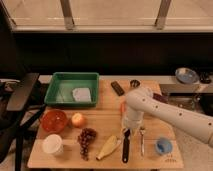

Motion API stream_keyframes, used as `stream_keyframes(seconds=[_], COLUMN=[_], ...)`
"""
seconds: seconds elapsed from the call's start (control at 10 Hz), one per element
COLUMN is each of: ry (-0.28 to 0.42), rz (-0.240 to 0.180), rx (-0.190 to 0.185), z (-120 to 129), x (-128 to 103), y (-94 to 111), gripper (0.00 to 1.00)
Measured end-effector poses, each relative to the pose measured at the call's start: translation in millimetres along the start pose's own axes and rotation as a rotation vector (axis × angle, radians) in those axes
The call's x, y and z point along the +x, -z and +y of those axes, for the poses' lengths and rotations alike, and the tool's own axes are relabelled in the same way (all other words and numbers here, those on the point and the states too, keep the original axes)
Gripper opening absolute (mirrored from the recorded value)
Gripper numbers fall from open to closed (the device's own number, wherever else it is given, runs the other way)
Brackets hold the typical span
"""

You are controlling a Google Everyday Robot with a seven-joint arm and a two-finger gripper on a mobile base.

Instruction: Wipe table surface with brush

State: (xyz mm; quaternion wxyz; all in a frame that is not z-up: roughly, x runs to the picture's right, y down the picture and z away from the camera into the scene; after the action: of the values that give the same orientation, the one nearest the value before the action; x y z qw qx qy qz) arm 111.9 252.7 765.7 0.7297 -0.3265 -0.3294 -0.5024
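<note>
The light-wood table surface fills the middle of the camera view. The brush is held in my gripper above it near the front edge, with its black handle pointing toward the front. It is between a banana and a thin silver utensil. My white arm reaches in from the right. My gripper points down, right at the far end of the brush.
A green tray holding a pale object sits at the back left. Front left are a red bowl, a peach, grapes and a white cup. A blue cup stands front right. A black remote and a small cup are at the back.
</note>
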Motion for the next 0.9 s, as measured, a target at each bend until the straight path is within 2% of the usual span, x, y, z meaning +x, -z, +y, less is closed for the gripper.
stream_keyframes(seconds=[0.2, 0.4, 0.6, 0.9], ry=[0.032, 0.034, -0.015, -0.099], rz=[-0.016, -0.038, -0.043, -0.019], rx=[0.017, 0.022, 0.023, -0.009], z=[-13.6, -9.6, 12.5, 48.0], x=[-9.5, -30.0, -43.9, -34.2], y=[-8.6, -18.5, -19.1, -9.2], gripper=[0.0, 0.0, 0.0, 0.0])
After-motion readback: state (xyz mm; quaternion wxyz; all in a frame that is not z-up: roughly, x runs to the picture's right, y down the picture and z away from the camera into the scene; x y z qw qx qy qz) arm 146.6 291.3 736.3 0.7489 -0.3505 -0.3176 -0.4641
